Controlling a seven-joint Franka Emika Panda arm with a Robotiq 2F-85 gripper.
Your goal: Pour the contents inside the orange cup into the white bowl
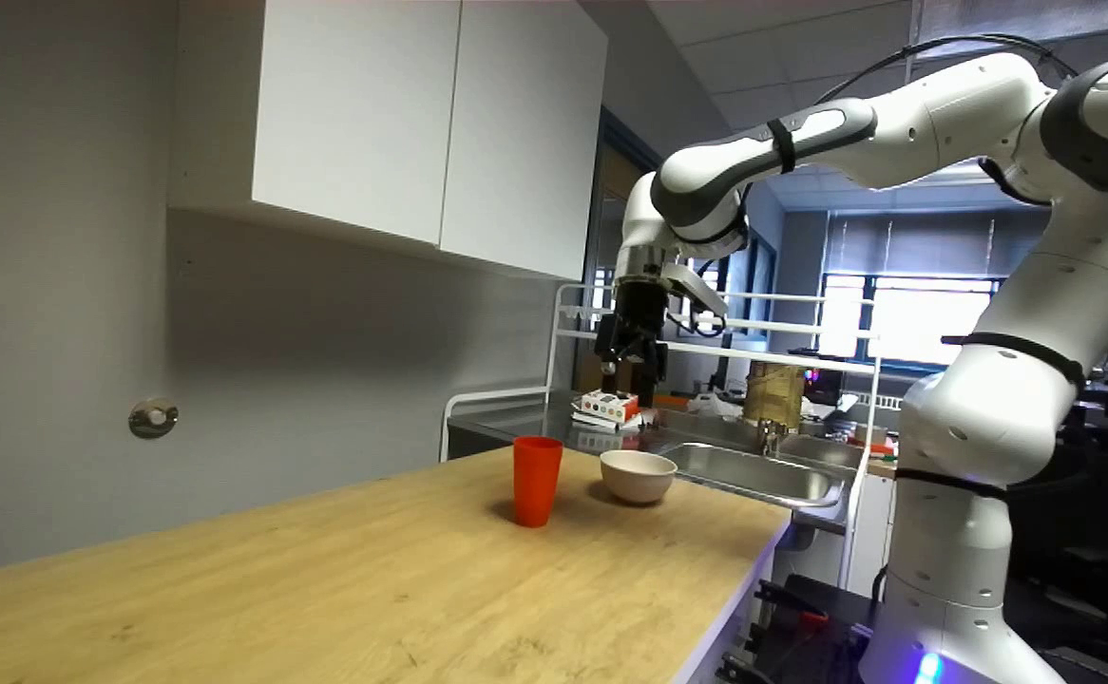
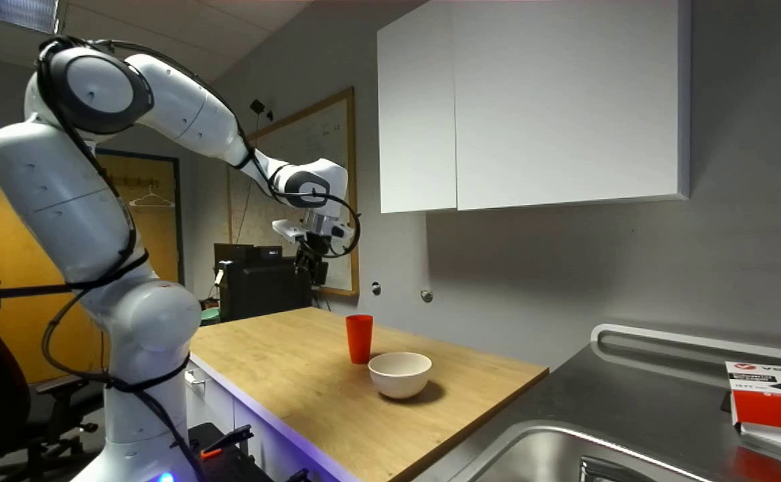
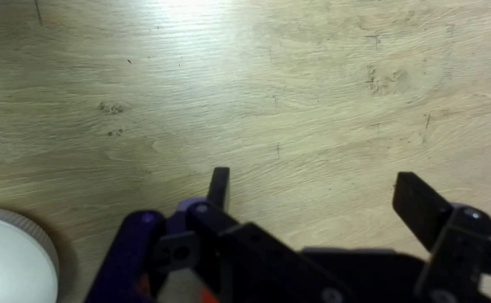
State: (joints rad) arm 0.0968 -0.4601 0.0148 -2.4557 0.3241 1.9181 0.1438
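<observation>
The orange cup (image 1: 537,482) stands upright on the wooden table, also in an exterior view (image 2: 360,339). The white bowl (image 1: 638,475) sits just beside it toward the sink, apart from it, also in an exterior view (image 2: 400,373). My gripper (image 1: 627,382) is held well above the table, apart from both, also in an exterior view (image 2: 314,273). In the wrist view my gripper (image 3: 313,172) is wide open with only tabletop between its fingers. The bowl (image 3: 12,259) is cut off at lower left. Only orange slivers of the cup (image 3: 207,297) show behind the linkage. The cup's contents are hidden.
A white cabinet (image 1: 354,114) hangs on the wall above the table. A metal sink (image 1: 754,472) and a white rack (image 1: 763,356) stand past the table's end. Red and white boxes (image 2: 775,398) lie on the dark counter. The wooden table (image 1: 326,589) runs along the wall.
</observation>
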